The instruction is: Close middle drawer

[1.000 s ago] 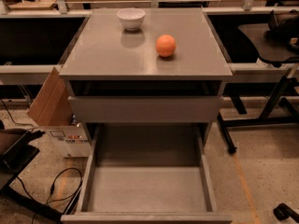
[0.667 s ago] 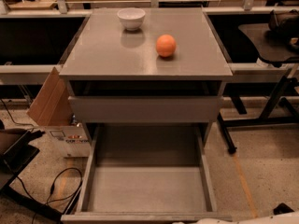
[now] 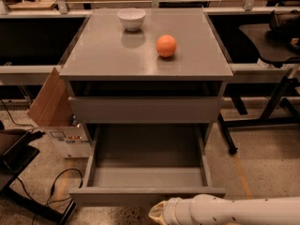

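The middle drawer [image 3: 146,172] is pulled far out of the grey cabinet [image 3: 93,64]. Its deep grey tray shows nothing inside, and its flat front panel [image 3: 117,196] faces the bottom of the camera view. My white arm [image 3: 225,211] reaches in from the bottom right, low in front of that panel. The gripper [image 3: 157,213] is at its tan left end, just below and in front of the panel's middle; I cannot tell whether it touches the panel. A shallower drawer front [image 3: 145,109] sits above, pushed nearly in.
A white bowl [image 3: 131,18] and an orange [image 3: 166,46] stand on the cabinet top. A cardboard box [image 3: 56,111] leans at the cabinet's left, with cables [image 3: 56,191] on the floor. A desk leg [image 3: 276,102] stands at the right.
My arm has come into view along the bottom edge, moving from the right corner leftward to the front of the open drawer. The drawer has moved partway in.
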Controlling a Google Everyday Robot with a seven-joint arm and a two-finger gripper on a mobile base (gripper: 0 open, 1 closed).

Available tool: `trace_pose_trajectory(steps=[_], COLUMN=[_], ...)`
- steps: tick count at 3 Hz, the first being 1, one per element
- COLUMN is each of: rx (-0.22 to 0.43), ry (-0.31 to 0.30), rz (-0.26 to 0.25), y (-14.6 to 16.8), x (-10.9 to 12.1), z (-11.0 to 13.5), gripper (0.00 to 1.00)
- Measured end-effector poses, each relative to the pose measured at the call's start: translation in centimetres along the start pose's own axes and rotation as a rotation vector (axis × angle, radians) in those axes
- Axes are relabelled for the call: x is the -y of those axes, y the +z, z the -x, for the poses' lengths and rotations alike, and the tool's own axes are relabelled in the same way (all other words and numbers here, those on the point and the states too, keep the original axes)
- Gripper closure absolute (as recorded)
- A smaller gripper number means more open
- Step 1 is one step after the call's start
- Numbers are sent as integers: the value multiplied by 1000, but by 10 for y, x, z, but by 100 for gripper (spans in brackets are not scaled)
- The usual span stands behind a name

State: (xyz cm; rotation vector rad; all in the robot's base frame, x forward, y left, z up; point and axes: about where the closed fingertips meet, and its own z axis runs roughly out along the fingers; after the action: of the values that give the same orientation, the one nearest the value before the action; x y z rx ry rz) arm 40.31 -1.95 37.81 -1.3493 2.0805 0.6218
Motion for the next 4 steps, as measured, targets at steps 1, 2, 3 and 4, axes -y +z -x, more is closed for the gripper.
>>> trace_pose_trajectory(steps=[1, 2, 3, 4], rx=[6, -1, 0, -4], ry=[-9, -37, -40, -68], rz=[-1, -2, -8, -32], y=[5, 10, 10, 11], x=[9, 33, 39, 79], z=[3, 12, 14, 38], gripper=[100, 100, 100, 100])
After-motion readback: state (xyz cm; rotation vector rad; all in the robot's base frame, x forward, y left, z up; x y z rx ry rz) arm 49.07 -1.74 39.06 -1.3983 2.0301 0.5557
